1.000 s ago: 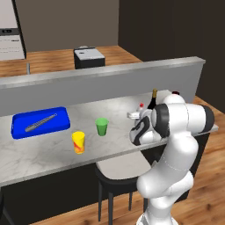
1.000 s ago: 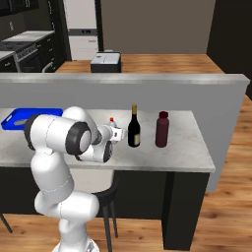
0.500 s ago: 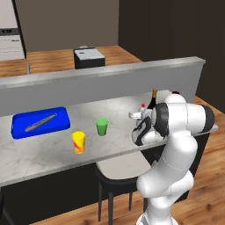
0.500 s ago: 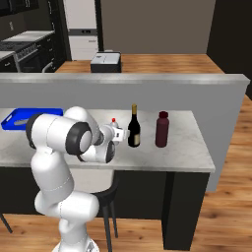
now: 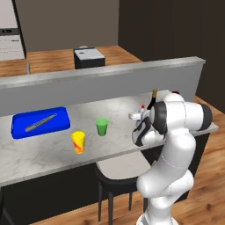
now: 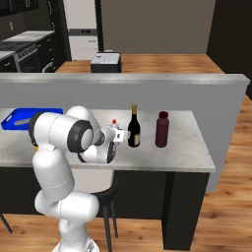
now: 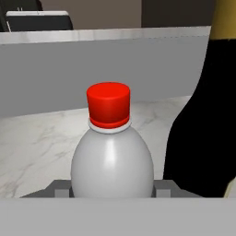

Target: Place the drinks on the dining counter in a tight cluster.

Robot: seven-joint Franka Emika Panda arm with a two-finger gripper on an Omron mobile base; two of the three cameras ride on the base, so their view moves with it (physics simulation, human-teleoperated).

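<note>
The small pale red-capped bottle (image 7: 112, 161) sits between my gripper's (image 7: 112, 190) fingers, which are shut on its body; its base is hidden. The gripper (image 6: 118, 134) holds it over the dining counter (image 6: 189, 145), just left of the dark wine bottle (image 6: 133, 129). That wine bottle (image 7: 207, 115) stands close on the right in the hand view. The squat maroon bottle (image 6: 162, 129) stands upright a short gap to the wine bottle's right. In the left base view the pale bottle's cap (image 5: 142, 107) peeks out beside my arm, with the wine bottle's gold neck (image 5: 154, 93) behind it.
On the counter's left part lie a blue tray (image 5: 19, 129) holding a utensil, a green cup (image 5: 102, 126) and a yellow cup (image 5: 78, 142). A raised grey ledge (image 5: 101, 72) runs along the far edge. A black stool (image 5: 118, 169) stands under the near edge.
The hand with the pale bottle has crept slightly toward the wine bottle. The other bottles and the cups have stayed put.
</note>
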